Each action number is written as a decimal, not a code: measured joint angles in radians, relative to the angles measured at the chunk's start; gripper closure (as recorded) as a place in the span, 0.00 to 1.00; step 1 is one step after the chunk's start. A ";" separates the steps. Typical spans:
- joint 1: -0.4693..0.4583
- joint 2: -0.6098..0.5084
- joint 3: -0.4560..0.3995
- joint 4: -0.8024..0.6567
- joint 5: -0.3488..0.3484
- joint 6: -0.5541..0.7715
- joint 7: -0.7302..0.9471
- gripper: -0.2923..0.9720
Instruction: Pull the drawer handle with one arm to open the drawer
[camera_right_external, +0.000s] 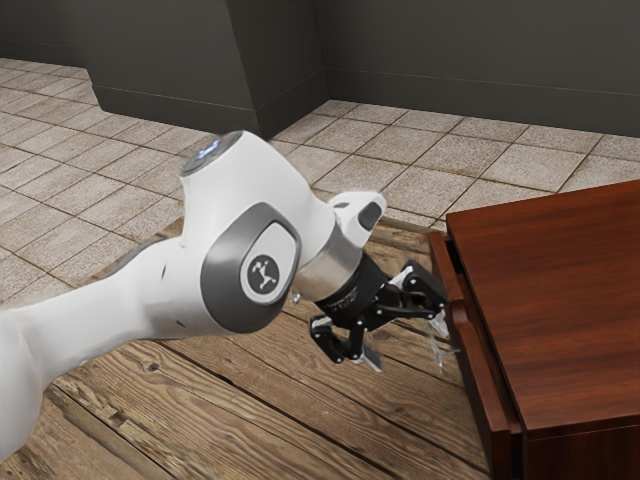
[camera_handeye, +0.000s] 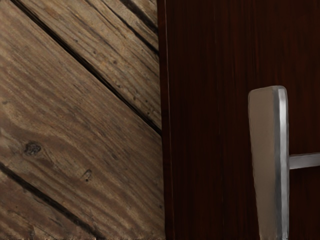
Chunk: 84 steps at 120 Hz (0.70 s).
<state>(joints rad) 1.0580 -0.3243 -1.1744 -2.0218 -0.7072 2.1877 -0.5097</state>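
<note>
The jaws stood spread close before the drawer (camera_right_external: 472, 335), its metal handle (camera_handeye: 268, 165) lying just toward the exterior view's right of them, long axis along the drawer front.

Satin metal handle (camera_handeye: 268, 165) on smooth dark-wood drawer (camera_handeye: 210, 100); rough plank floor (camera_handeye: 75, 125).

Worn planks, pale tiles, dark walls

A weathered wooden plank floor (camera_right_external: 230, 410) covers the near ground, its boards running diagonally with dark gaps between them. The wrist view shows the same planks (camera_handeye: 75, 125) with coarse grain and 2 small knots (camera_handeye: 33, 148). Beyond the planks lies a beige tiled floor (camera_right_external: 90, 170) of square tiles with grey grout. Dark grey walls (camera_right_external: 470, 50) close off the back, where 1 square pillar (camera_right_external: 265, 50) juts out. A darker baseboard (camera_right_external: 160, 105) runs along the foot of the walls.
</note>
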 joint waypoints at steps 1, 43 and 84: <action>0.000 0.000 0.000 -0.001 0.000 -0.001 0.000 0.23; -0.250 -0.062 0.257 -0.106 0.004 -0.017 -0.017 0.23; -0.381 -0.103 0.424 -0.173 0.028 -0.021 -0.030 0.23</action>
<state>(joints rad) 0.6768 -0.4274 -0.7502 -2.1949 -0.6796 2.1667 -0.5399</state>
